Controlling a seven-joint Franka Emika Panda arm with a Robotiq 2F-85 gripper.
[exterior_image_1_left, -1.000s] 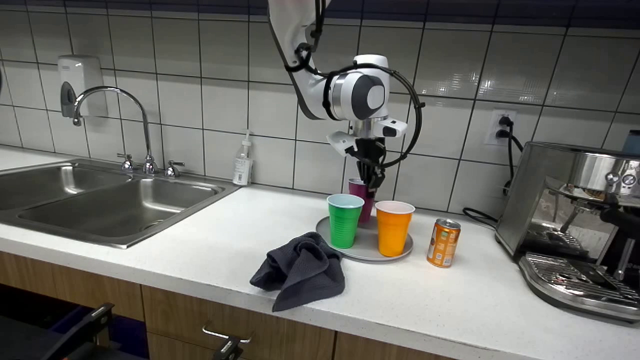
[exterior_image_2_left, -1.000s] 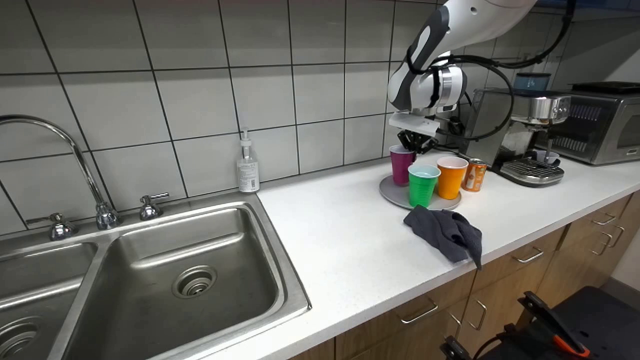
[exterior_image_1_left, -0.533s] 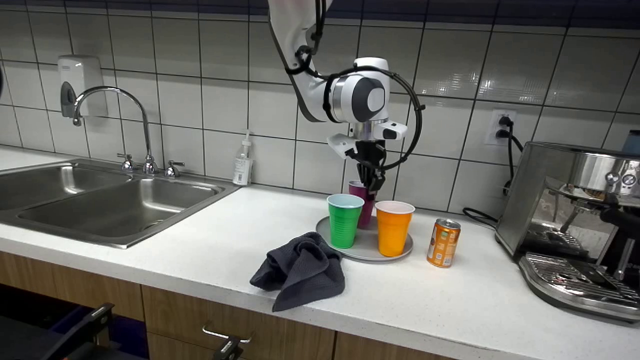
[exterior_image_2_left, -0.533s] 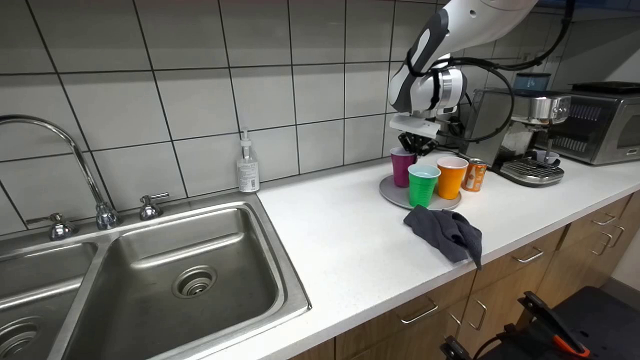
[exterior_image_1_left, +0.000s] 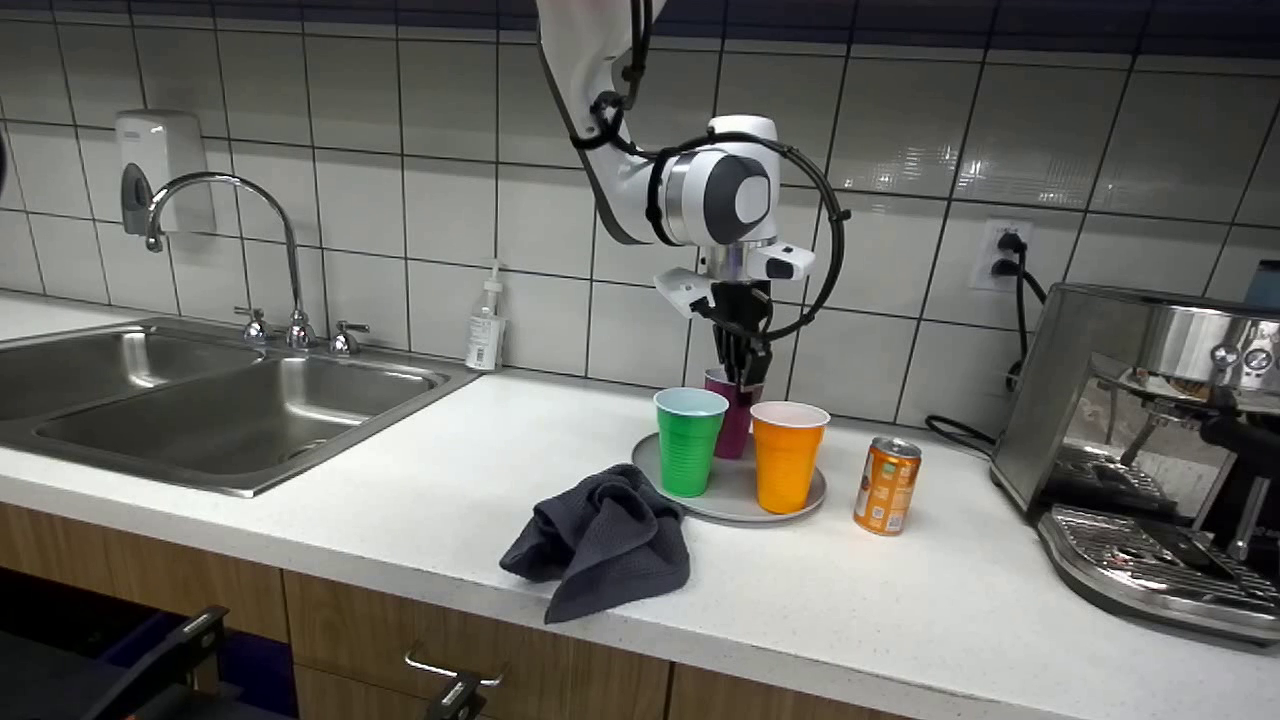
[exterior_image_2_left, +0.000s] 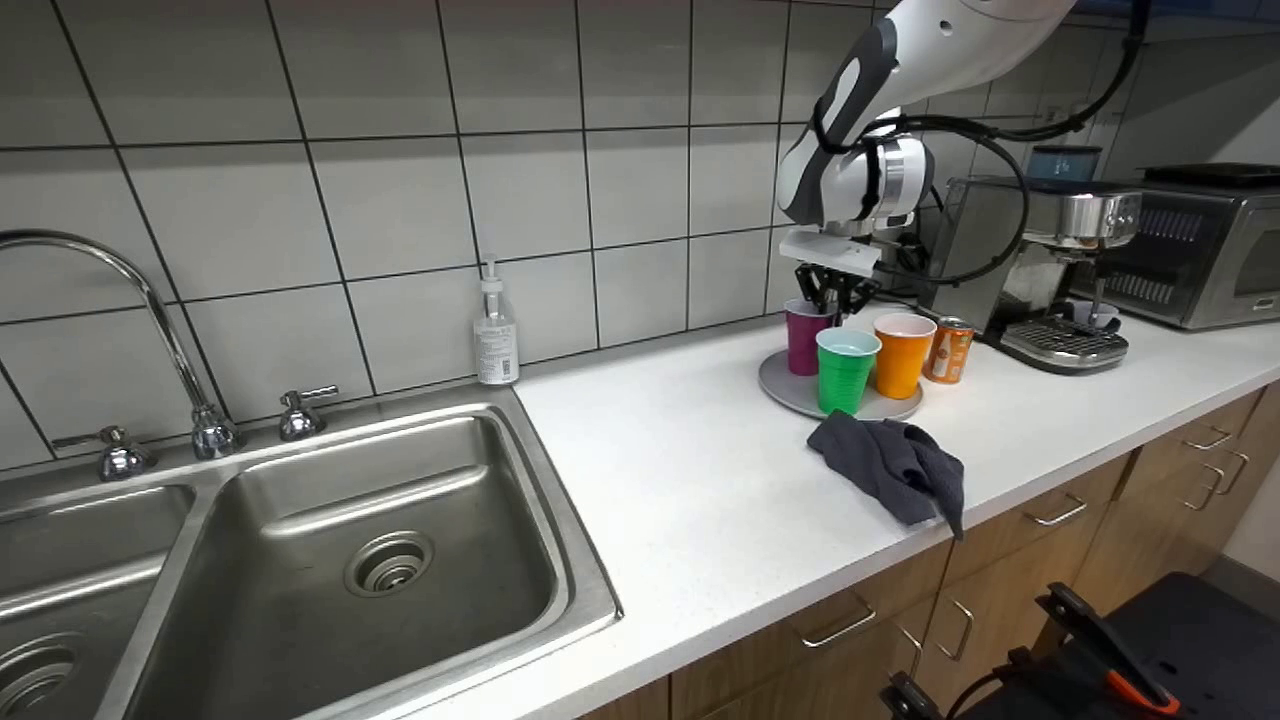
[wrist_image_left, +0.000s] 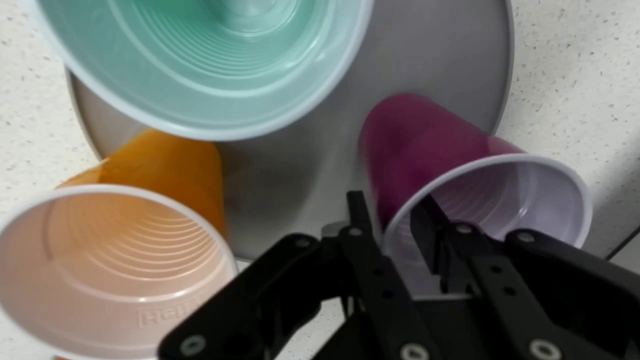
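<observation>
The fingers (wrist_image_left: 358, 212) stand narrowly apart astride the right-hand rim of the upright purple cup (wrist_image_left: 422, 142), one inside, one outside, wall unclamped.

Grey plate (wrist_image_left: 430, 50), and on it a bright trio: purple cup (exterior_image_2_left: 803, 345), pale lilac inside; green cup (exterior_image_2_left: 843, 380), mint within; orange cup (exterior_image_1_left: 787, 465), showing peach! Black gripper (wrist_image_left: 392, 205) above the plate. Beside that plate sit a charcoal cloth (exterior_image_1_left: 610, 545) and an orange can (exterior_image_1_left: 887, 487) topped with silver; beneath it, white counter (wrist_image_left: 575, 75) flecked dark; behind, pale tiles (exterior_image_1_left: 550, 220) gridded in black.
</observation>
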